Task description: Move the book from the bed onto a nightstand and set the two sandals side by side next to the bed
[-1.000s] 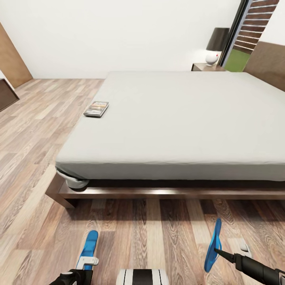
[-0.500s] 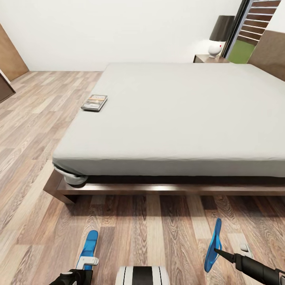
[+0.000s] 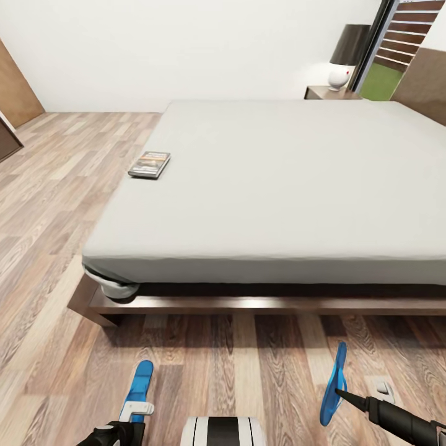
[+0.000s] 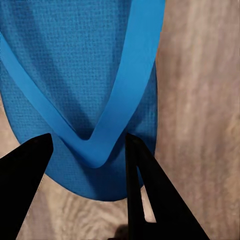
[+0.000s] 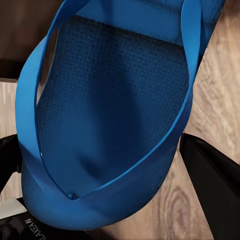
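Observation:
The book [image 3: 149, 165] lies flat near the left edge of the bed [image 3: 279, 186], on the grey mattress. A nightstand [image 3: 330, 93] stands at the bed's far corner. Each of my grippers carries one blue sandal over the floor in front of the bed's near side. My left gripper [image 3: 131, 416] is shut on the left sandal [image 3: 140, 384], which lies level. In the left wrist view, the left gripper [image 4: 87, 142] has its fingers [image 4: 27, 170] on either side of the strap of that sandal [image 4: 75, 60]. My right gripper [image 3: 339, 391] holds the right sandal [image 3: 335, 384] on edge. The right wrist view shows the right gripper [image 5: 100, 150] closed across that sandal's [image 5: 110, 100] sole.
A white lamp with a dark shade [image 3: 342, 65] stands on the nightstand. The dark headboard [image 3: 427, 87] rises at the right, with a window beside it. The bed's wooden frame [image 3: 248, 305] juts out low over the plank floor [image 3: 56, 204]. A brown door [image 3: 15, 87] is far left.
The whole head view has shifted a little, so the bed sits slightly differently in the picture. Both sandals stay in the same place with my grippers.

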Robot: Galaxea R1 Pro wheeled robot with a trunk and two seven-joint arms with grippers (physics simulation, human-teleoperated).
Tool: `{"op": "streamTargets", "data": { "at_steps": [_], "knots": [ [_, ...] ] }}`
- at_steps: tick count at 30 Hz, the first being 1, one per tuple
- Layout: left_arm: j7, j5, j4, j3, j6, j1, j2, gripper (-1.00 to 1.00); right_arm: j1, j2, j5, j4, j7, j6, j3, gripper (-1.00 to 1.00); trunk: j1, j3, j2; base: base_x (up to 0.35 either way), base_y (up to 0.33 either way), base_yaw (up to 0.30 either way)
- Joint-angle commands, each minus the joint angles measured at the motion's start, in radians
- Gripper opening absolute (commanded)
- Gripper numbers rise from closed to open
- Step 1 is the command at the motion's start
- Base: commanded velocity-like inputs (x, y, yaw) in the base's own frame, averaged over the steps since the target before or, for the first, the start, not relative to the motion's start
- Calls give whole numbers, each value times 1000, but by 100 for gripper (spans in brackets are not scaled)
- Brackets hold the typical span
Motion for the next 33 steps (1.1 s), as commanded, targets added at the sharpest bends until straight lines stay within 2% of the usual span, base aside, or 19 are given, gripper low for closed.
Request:
{"op": "streamTargets", "data": {
  "at_steps": [1, 7, 13, 20, 26, 33],
  "knots": [
    [1, 7, -2, -5, 5, 0, 1, -100, -2, 0, -9, 3, 5, 3, 8, -100, 0, -1, 0, 205, 181, 0],
    [1, 7, -2, -6, 5, 0, 0, -100, -2, 0, -9, 3, 5, 3, 8, -100, 0, -1, 0, 212, 147, 0],
    [2, 7, -2, -6, 5, 0, 0, -100, -2, 0, -9, 3, 5, 3, 8, -100, 0, -1, 0, 58, 10, 0],
    [2, 7, -2, -6, 5, 0, 0, -100, -2, 0, -9, 3, 5, 3, 8, -100, 0, -1, 0, 264, 0, 0],
    [2, 7, -2, -6, 3, 0, 0, -100, -2, 0, -9, 4, 5, 3, 8, -100, 0, -1, 0, 33, 0, 0],
    [2, 7, -2, -6, 3, 0, 0, -100, -2, 0, -9, 5, 5, 3, 8, -100, 3, -28, -2, 1, 0, 0]
  ]
}}
